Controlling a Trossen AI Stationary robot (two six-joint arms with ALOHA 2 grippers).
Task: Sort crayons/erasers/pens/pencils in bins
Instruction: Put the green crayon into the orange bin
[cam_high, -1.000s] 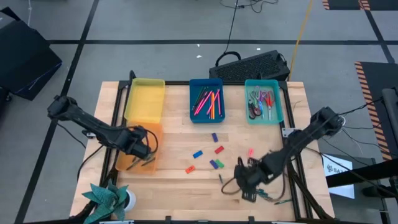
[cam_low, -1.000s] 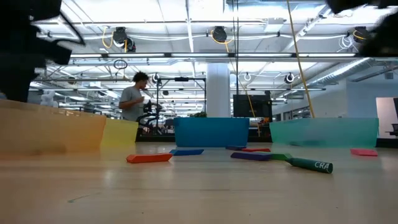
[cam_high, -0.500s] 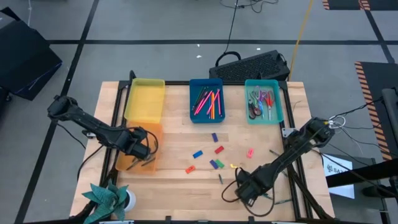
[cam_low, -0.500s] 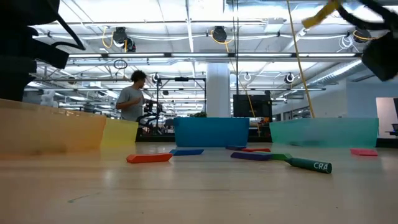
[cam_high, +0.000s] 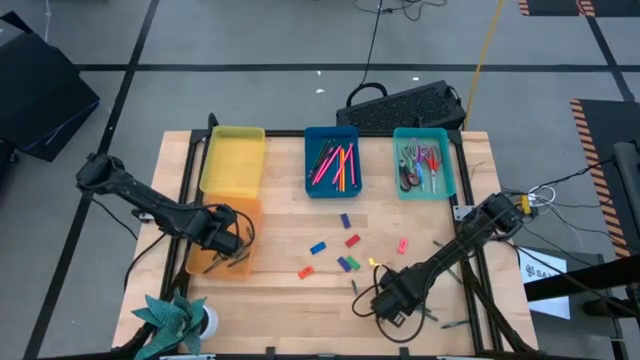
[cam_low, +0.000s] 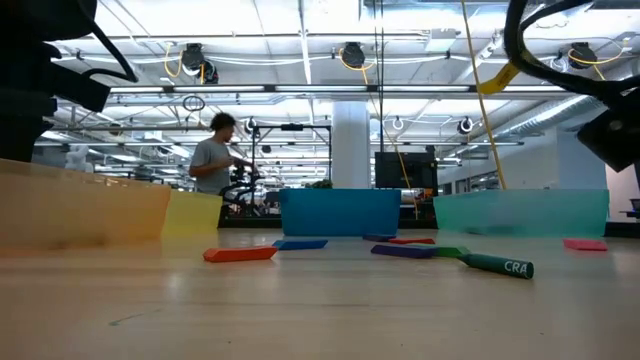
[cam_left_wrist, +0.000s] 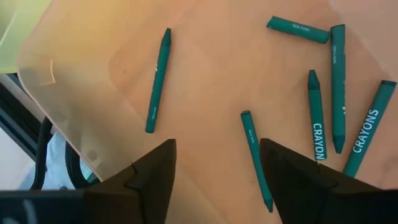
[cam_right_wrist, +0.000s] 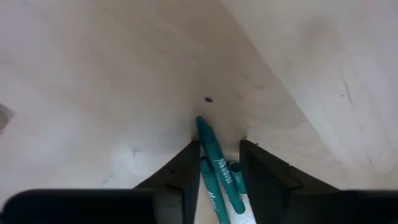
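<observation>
The right gripper (cam_high: 391, 303) hangs low over the front of the table (cam_high: 280, 215), its jaws closing on a bundle of green crayons (cam_right_wrist: 214, 163) that jut forward from between the fingers; the right wrist view shows at least two lying side by side, tips pointing out over bare wood. The step in hand looks like a pick-up: crayons between the jaws, not yet grasped.

The left gripper (cam_high: 228, 238) hovers over the orange bin (cam_high: 250, 208), jaws released and wide apart. Beyond its fingers (cam_left_wrist: 146, 180), in the left wrist view, several green crayons already lie loose on the bin floor, so this bin reads as the crayon bin. It sits well apart from the right jaws, across the table.

The erasers (cam_high: 346, 221) lie scattered on the wood ahead of the right jaws, between them and the blue bin (cam_high: 332, 160). One more green crayon (cam_low: 498, 264) lies on the table just past the erasers in the low view. The yellow bin (cam_high: 234, 160) looks empty; the teal bin (cam_high: 424, 163) holds mixed tools.

The next move probably calls for carrying the bundle across to the orange bin, clearing the erasers and the left arm, then opening the jaws above it. Holding several crayons at once risks one slipping out on the way.
</observation>
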